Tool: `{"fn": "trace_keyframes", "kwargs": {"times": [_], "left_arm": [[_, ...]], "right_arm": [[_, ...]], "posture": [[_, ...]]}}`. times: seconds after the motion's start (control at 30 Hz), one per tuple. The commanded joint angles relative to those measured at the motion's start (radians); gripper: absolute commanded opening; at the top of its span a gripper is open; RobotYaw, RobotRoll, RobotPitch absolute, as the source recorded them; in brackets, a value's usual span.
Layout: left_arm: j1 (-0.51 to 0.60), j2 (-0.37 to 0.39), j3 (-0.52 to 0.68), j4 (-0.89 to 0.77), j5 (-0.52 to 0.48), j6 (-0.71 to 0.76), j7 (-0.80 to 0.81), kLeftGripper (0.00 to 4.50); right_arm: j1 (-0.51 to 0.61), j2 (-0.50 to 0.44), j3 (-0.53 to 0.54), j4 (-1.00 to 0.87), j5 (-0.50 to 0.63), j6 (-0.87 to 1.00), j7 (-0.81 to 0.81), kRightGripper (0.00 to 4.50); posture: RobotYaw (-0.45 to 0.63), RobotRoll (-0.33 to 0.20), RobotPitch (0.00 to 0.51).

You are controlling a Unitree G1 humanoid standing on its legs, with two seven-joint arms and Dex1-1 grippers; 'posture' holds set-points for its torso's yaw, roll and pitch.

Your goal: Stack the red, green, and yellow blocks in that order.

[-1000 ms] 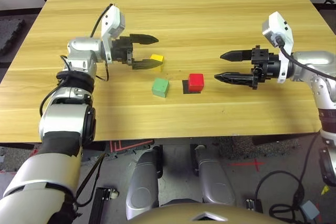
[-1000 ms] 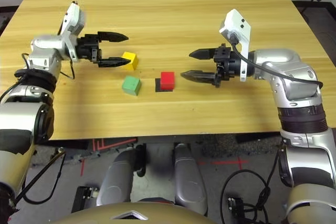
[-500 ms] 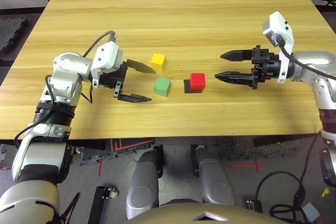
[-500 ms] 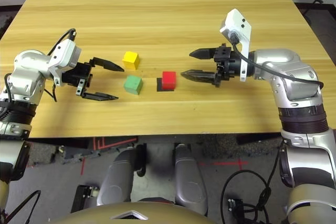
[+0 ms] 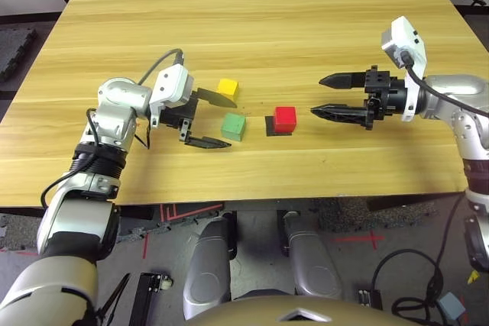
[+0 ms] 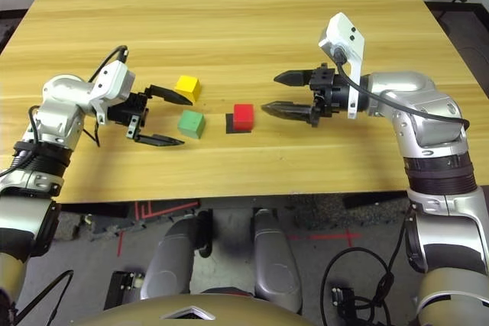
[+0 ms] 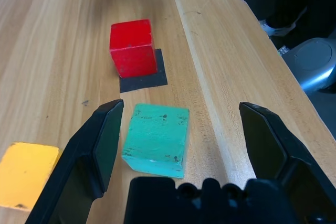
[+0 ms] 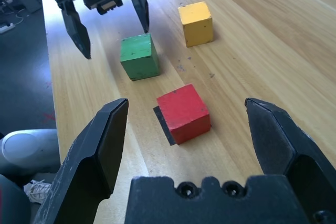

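Left gripper [image 5: 215, 121], fingers spread wide, sits just left of the matte green cube [image 5: 234, 126]; right gripper [image 5: 322, 95], also released, faces the bright red cube [image 5: 286, 118]; yellow cube [image 5: 228, 87] lies farther back.

Lab: floor cables [image 5: 397, 265]; tape marks [image 5: 359, 238]

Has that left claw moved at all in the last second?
Yes. The left gripper, open, has come away from the yellow block and now sits beside the green block, facing it. The blocks stayed put.
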Motion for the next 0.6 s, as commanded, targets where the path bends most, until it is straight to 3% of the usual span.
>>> {"fn": "trace_keyframes", "kwargs": {"times": [0.03,0.27,0.6], "left_arm": [[-0.008,-0.007,-0.034,0.045,0.042,-0.056,-0.012,4.50],[-0.042,-0.054,-0.055,0.159,0.084,-0.123,-0.010,4.50],[-0.095,-0.097,-0.031,0.214,0.072,-0.100,0.000,4.50]], "right_arm": [[0.009,-0.009,-0.002,-0.025,0.015,0.009,-0.005,4.47],[0.061,-0.049,-0.006,-0.089,0.054,0.034,0.036,4.47],[0.140,-0.129,-0.007,-0.148,0.095,0.044,0.078,4.47]], "posture": [[0.15,-0.014,0.211],[0.14,-0.014,0.217],[0.13,-0.021,0.220]]}}
